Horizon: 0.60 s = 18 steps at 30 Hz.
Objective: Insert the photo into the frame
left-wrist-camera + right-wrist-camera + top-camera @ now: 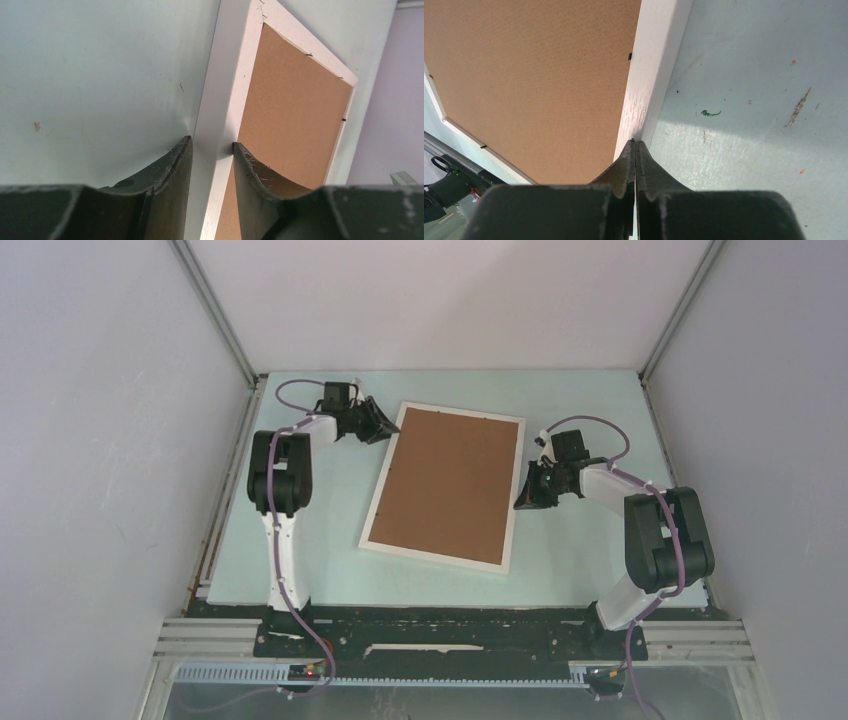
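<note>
Brown backing board (447, 485) up; frame (382, 475) flat mid-tabletop (560, 550), long axis away from bases; left tool (212, 145) pinches its far-left rail; right tool (634, 142), shut, noses right rail. Photo not visible.

Straddled one long rail of the white frame (235, 65) with the left gripper (212, 147): one dark, scuffed finger touching the rail's outer edge, the other touching its inner edge. Inside the frame, showed a brown backing board (295, 110). Outside the frame, showed the pale table (100, 75).
</note>
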{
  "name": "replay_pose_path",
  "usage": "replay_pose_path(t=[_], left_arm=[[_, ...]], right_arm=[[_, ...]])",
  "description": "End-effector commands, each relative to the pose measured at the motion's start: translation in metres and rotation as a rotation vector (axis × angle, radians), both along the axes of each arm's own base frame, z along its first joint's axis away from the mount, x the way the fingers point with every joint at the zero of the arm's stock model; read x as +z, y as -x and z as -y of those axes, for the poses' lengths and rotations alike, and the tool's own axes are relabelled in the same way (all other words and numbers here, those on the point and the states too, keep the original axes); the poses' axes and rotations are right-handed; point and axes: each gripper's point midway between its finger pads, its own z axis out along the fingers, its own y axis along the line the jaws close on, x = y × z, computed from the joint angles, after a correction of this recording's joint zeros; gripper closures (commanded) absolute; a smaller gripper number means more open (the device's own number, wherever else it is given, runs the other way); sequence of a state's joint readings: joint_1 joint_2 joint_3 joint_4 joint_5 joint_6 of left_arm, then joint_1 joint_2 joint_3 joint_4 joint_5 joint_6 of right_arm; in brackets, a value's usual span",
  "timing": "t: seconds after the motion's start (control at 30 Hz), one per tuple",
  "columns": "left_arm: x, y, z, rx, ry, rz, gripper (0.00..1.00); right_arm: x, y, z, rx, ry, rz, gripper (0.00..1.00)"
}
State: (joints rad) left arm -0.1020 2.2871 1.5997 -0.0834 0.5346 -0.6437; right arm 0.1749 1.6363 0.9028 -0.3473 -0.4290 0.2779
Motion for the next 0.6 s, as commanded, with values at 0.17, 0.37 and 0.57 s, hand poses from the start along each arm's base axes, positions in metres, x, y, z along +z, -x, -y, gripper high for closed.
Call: replay_pose_path(t=[0.17,0.37,0.57], left_arm=[[0.010,0.002,0.000,-0.043,-0.185,-0.005,0.59],[0.001,0.009,0.009,-0.081,-0.226,-0.025,0.59],[-0.006,0.012,0.007,-0.096,-0.319,-0.048,0.59]], right_arm=[[0.017,-0.008,-0.012,0.041,-0.040,0.068,1.00],[0.018,-0.008,-0.013,0.042,-0.042,0.070,1.00],[0.018,-0.008,-0.012,0.042,-0.040,0.071,1.00]])
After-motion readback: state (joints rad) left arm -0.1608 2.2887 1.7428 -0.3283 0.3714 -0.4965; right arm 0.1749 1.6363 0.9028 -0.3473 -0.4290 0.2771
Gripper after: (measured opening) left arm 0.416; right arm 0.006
